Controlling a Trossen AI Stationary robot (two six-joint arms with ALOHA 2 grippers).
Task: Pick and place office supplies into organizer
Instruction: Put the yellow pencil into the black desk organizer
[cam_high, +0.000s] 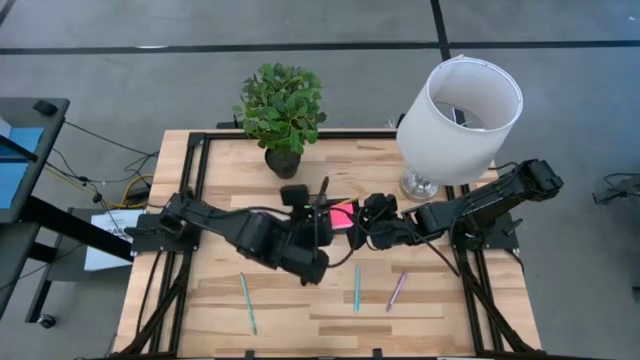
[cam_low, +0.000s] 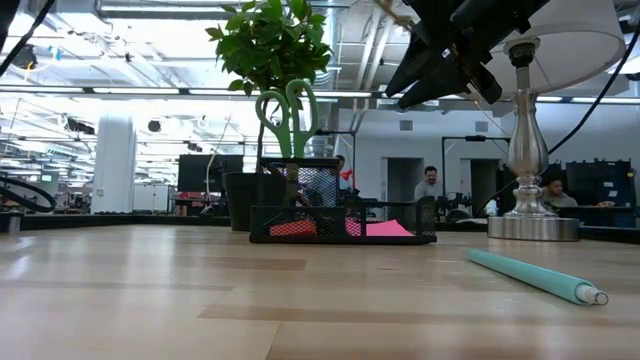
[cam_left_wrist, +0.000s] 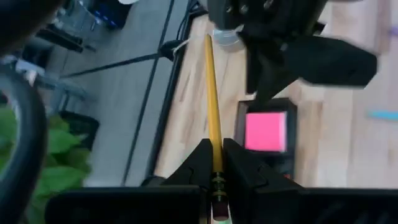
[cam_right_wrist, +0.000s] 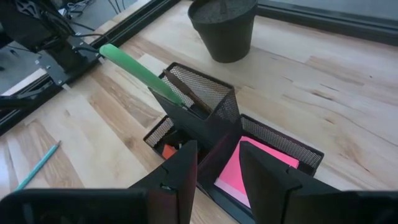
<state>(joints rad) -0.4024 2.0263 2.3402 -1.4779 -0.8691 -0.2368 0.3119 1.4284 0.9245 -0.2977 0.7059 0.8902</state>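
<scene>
The black mesh organizer (cam_low: 340, 222) stands mid-table in front of the plant pot. Green-handled scissors (cam_low: 287, 115) stick blades down into its upright cup (cam_right_wrist: 205, 99), and a pink sticky-note pad (cam_right_wrist: 249, 171) lies flat in its low tray. My left gripper (cam_left_wrist: 216, 146) is shut on a yellow pencil (cam_left_wrist: 211, 93), high above the organizer's left side (cam_high: 318, 215). My right gripper (cam_right_wrist: 217, 155) hangs open above the organizer's right side (cam_high: 372, 222), clear of it in the low view (cam_low: 400, 85). Two teal pens (cam_high: 247, 302) (cam_high: 357, 288) and a pink pen (cam_high: 397, 290) lie near the front edge. My left gripper pinches the yellow pencil between its two fingers, just ahead of the metal band at the eraser end (cam_left_wrist: 215, 163). The pencil runs along the fingers and sticks out far past their tips. It is lifted clear of the table and the organizer.
A potted plant (cam_high: 282, 110) stands at the far edge behind the organizer. A white-shaded lamp (cam_high: 460, 110) with a metal base (cam_low: 528, 225) stands at the far right. In the low view a teal pen (cam_low: 535, 276) lies close to the front. People sit in the room behind.
</scene>
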